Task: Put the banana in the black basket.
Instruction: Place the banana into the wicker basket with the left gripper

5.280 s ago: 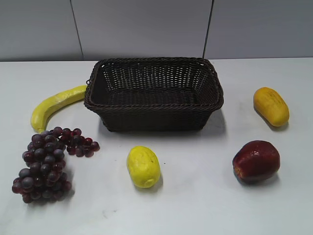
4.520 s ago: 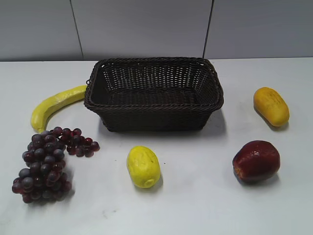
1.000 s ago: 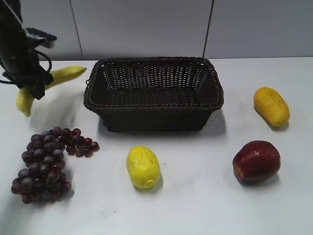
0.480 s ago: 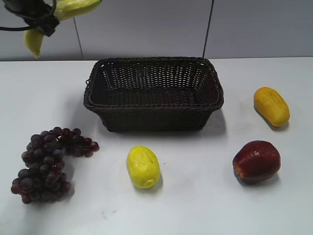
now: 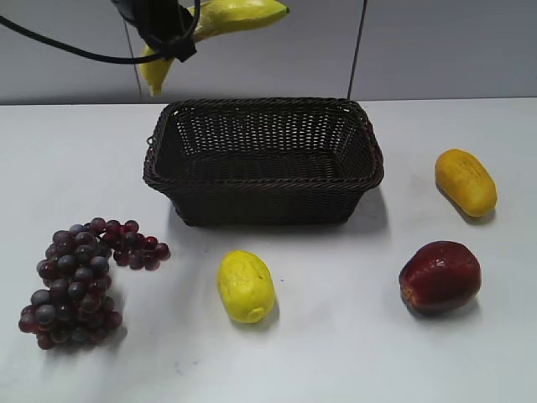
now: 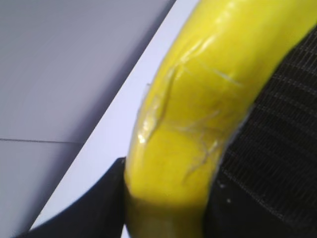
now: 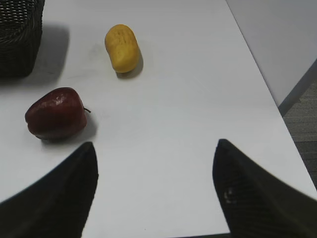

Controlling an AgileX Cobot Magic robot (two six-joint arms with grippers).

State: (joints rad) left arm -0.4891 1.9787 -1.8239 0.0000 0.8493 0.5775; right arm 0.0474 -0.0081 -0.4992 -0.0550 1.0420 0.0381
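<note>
Banana, exterior view: the banana (image 5: pixel 220 18) hangs in my left gripper (image 5: pixel 172 38), high up and over the back left corner of the black basket (image 5: pixel 263 159), well above its rim. I hold it nearer the lower, left end; the long end sticks out to the right.
Basket, exterior view: nothing lies in it that I can see. The grapes (image 5: pixel 80 277), the lemon-like fruit (image 5: pixel 245 285), the red apple (image 5: pixel 440 276) and the orange-yellow fruit (image 5: pixel 466 181) all sit outside it on the table (image 5: pixel 336 336).
Banana, left wrist view: the banana (image 6: pixel 208 104) fills the centre and right of the frame, one of my dark fingers (image 6: pixel 94 208) showing at the lower left. Its skin is glossy and creased, so I judge it light, stiff and a little slippery; an off-centre hold may let it swing.
Right wrist view: my right gripper (image 7: pixel 153 193) stands spread apart and empty, over bare table near the apple (image 7: pixel 55 113).
</note>
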